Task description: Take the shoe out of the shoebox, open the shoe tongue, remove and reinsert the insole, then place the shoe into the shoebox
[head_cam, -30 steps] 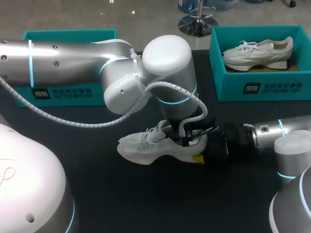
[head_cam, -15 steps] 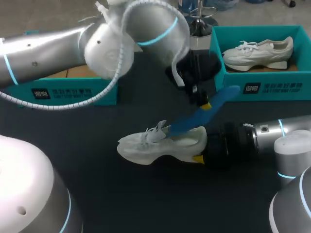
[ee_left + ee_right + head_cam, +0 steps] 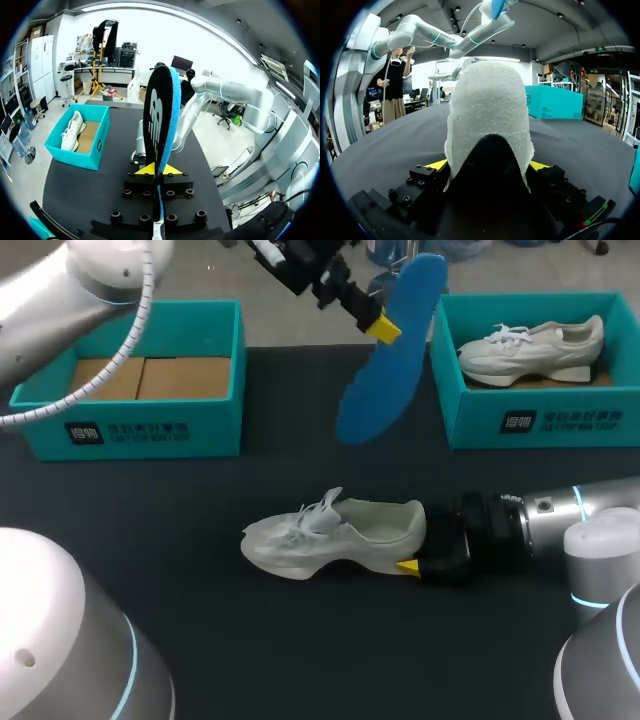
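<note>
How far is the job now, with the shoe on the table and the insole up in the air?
Done: the white shoe lies on the table, and the blue insole is out of it. In hand: the left gripper holds the insole high, the right gripper clamps the heel. Left: reinsert the insole, then put the shoe into the empty shoebox.

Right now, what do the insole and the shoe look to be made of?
Insole: probably foam, matte blue; it is thin and slightly curved along its length, with a black, fabric-like face in the left wrist view.
Shoe: soft off-white textile or suede upper, hard to tell which; the heel looks fuzzy and matte in the right wrist view.
</note>
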Robot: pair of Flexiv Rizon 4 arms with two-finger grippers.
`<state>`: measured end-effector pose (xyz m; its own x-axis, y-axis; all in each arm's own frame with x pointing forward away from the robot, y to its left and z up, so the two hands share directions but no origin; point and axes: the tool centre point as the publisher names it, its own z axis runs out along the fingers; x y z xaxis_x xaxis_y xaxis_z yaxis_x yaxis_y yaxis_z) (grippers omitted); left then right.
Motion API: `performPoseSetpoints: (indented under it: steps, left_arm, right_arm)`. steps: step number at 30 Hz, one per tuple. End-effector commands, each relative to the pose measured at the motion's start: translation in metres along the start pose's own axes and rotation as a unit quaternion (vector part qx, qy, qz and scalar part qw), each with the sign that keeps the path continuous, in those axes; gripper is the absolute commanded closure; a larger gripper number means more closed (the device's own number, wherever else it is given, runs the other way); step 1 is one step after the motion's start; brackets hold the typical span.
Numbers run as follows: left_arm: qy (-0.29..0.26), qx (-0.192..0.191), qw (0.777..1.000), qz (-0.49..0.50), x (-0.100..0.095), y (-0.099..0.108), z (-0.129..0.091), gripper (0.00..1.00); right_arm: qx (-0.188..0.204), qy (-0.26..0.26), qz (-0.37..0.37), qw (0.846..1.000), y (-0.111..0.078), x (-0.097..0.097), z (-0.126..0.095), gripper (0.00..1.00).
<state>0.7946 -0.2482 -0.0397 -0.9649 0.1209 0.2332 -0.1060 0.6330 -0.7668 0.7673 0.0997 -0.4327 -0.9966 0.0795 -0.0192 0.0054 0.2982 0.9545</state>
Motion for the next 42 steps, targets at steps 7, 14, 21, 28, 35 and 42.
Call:
performPoseSetpoints:
  steps: [7, 14, 21, 28, 35, 42]
  left_arm:
    - [0.004, 0.142, 0.988, -0.063, -0.018, 0.037, -0.097, 1.00]
    - [0.026, 0.158, 0.981, -0.113, -0.040, 0.056, -0.117, 1.00]
    - [0.036, 0.160, 0.976, -0.140, -0.053, 0.071, -0.124, 1.00]
    - [0.050, 0.155, 0.978, -0.132, -0.056, 0.072, -0.127, 1.00]
    - [0.048, 0.151, 0.978, -0.136, -0.057, 0.072, -0.127, 1.00]
    - [0.048, 0.151, 0.978, -0.136, -0.057, 0.072, -0.127, 1.00]
  right_arm:
    - [0.001, 0.000, 0.000, 1.000, -0.004, -0.001, 0.004, 1.00]
    - [0.001, 0.000, 0.000, 1.000, -0.004, -0.001, 0.004, 1.00]
    - [0.001, 0.000, 0.000, 1.000, -0.004, -0.001, 0.004, 1.00]
    - [0.001, 0.000, 0.000, 1.000, -0.004, -0.001, 0.004, 1.00]
    - [0.000, -0.003, -0.002, 1.000, 0.001, 0.000, 0.000, 0.00]
    - [0.021, -0.015, 0.000, 1.000, 0.019, 0.003, -0.018, 0.00]
